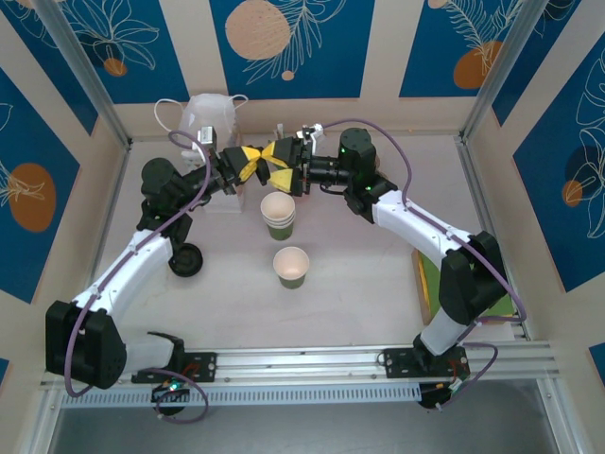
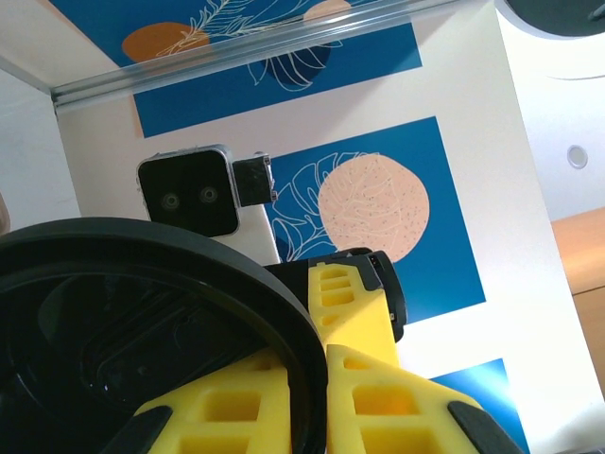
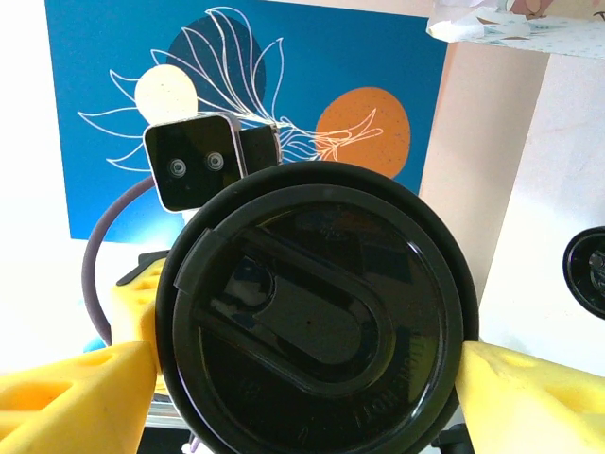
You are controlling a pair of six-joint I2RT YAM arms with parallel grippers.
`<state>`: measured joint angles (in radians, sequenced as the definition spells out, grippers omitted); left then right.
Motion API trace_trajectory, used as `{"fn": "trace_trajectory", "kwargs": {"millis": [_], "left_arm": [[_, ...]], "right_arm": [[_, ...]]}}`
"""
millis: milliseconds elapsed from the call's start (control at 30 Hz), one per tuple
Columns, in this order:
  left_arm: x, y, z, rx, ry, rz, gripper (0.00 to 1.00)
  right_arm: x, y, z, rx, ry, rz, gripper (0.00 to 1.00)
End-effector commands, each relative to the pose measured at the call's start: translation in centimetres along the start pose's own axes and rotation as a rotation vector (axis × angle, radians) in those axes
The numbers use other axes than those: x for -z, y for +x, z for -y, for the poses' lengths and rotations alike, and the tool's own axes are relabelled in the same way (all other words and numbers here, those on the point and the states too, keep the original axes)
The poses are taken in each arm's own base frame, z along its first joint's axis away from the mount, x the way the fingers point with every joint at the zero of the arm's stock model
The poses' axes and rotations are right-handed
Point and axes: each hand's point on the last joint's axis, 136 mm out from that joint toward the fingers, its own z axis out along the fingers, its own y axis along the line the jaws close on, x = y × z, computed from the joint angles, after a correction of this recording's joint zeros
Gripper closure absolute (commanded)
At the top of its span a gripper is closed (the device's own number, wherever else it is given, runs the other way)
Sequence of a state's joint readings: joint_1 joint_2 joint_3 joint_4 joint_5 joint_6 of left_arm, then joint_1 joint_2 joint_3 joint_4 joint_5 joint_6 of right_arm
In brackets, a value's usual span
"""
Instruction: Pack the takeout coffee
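Observation:
A round black plastic lid (image 3: 317, 331) hangs in the air between both arms, above the table's back middle. My left gripper (image 2: 307, 361) is shut on its edge, the rim (image 2: 302, 378) pinched between the yellow pads. My right gripper (image 3: 307, 364) faces the lid's top, one yellow finger (image 3: 66, 388) against each side of the rim. In the top view the two grippers meet, left (image 1: 248, 163) and right (image 1: 281, 159). The takeout coffee as a lidded cup is out of view. A lone open green cup (image 1: 291, 267) stands mid-table below them.
A stack of lidless green cups (image 1: 278, 216) stands just under the grippers. Black lids (image 1: 186, 260) lie by the left arm. A clear plastic bag (image 1: 213, 118) sits at the back wall. A green and yellow flat item (image 1: 427, 284) lies at the right.

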<state>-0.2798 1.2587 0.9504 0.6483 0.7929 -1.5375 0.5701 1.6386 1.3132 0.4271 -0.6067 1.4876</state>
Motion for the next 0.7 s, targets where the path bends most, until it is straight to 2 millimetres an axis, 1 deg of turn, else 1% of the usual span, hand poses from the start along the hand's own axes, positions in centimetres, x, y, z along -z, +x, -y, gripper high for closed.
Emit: {"fn": "trace_trajectory", "kwargs": {"millis": [0,133,233,267,333,433,600,667], "left_arm": [[0.06,0.38,1.14,-0.038,0.037,-0.005,0.88],[0.05,0.36,1.39,-0.038,0.045,-0.005,0.88],[0.05,0.35,1.37,-0.037,0.044,-0.005,0.88],[0.03,0.37,1.36,-0.037,0.044,-0.006,0.88],[0.00,0.42,1.17,-0.031,0.042,-0.009,0.88],[-0.13,0.56,1.22,-0.032,0.046,-0.015,0.88],[-0.22,0.65,1.30,-0.031,0.052,-0.020,0.88],[-0.28,0.70,1.14,-0.027,0.050,-0.023,0.88]], "right_arm": [[-0.45,0.43,-0.59,0.009,-0.019,-0.025,0.18],[-0.52,0.40,-0.62,0.011,-0.021,-0.029,0.20],[-0.68,0.34,-0.65,0.012,-0.030,-0.036,0.27],[-0.74,0.34,-0.73,0.012,-0.033,-0.040,0.27],[-0.85,0.31,-0.69,0.008,-0.032,-0.041,0.23],[-1.00,0.36,-0.74,0.010,-0.031,-0.044,0.22],[-1.22,0.28,-0.50,0.003,-0.026,-0.048,0.17],[-1.31,0.33,-0.67,0.007,-0.030,-0.051,0.16]]}}
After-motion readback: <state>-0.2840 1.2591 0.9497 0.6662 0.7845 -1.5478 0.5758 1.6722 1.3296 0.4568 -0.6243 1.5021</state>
